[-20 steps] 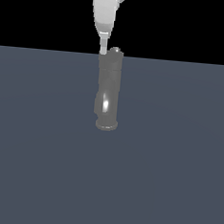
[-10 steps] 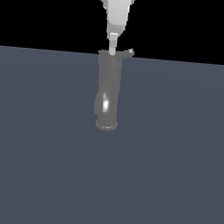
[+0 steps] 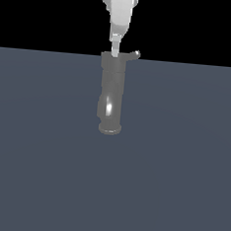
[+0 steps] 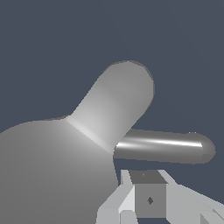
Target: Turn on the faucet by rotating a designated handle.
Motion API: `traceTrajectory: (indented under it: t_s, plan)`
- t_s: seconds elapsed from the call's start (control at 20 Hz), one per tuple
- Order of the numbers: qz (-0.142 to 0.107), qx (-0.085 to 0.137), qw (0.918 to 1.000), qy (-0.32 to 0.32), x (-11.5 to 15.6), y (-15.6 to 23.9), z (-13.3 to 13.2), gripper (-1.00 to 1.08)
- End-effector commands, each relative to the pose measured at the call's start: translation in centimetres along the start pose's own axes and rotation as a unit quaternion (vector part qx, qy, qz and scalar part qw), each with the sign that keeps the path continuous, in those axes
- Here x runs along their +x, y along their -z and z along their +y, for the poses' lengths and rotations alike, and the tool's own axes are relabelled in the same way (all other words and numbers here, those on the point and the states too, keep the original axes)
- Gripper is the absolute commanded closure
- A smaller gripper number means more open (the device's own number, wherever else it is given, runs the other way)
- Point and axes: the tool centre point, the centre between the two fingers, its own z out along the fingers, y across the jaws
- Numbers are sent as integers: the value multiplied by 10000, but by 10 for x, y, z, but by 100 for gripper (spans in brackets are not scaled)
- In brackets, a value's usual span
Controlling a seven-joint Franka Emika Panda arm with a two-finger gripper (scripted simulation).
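Note:
The faucet (image 3: 112, 95) is a tall grey upright cylinder with a flared base and a bright glint low down. Its handle (image 3: 133, 54), a thin lever with a rounded tip, juts from the cap toward the exterior view's right. My white gripper (image 3: 116, 47) comes down from above, its narrow tip at the cap's top just beside the handle's root, fingers together on nothing. In the wrist view the shiny spout (image 4: 166, 147) lies just past my gripper (image 4: 142, 194), with the faucet's cap (image 4: 48, 175) and the rounded handle (image 4: 116, 103) alongside.
A flat dark blue-grey floor (image 3: 181, 182) spreads all around the faucet. Black background fills the exterior view above the floor's far edge.
My gripper has shifted toward the exterior view's right over the cap. The handle has swung out and now sticks farther to that side.

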Motion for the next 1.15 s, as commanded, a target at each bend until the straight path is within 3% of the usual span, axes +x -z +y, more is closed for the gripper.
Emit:
traceTrajectory:
  t_s: [0.0, 1.1]
  plan:
    - [49, 186, 9996, -200, 29, 3, -19, 108]
    - [134, 254, 9981, -541, 87, 7, -62, 108]
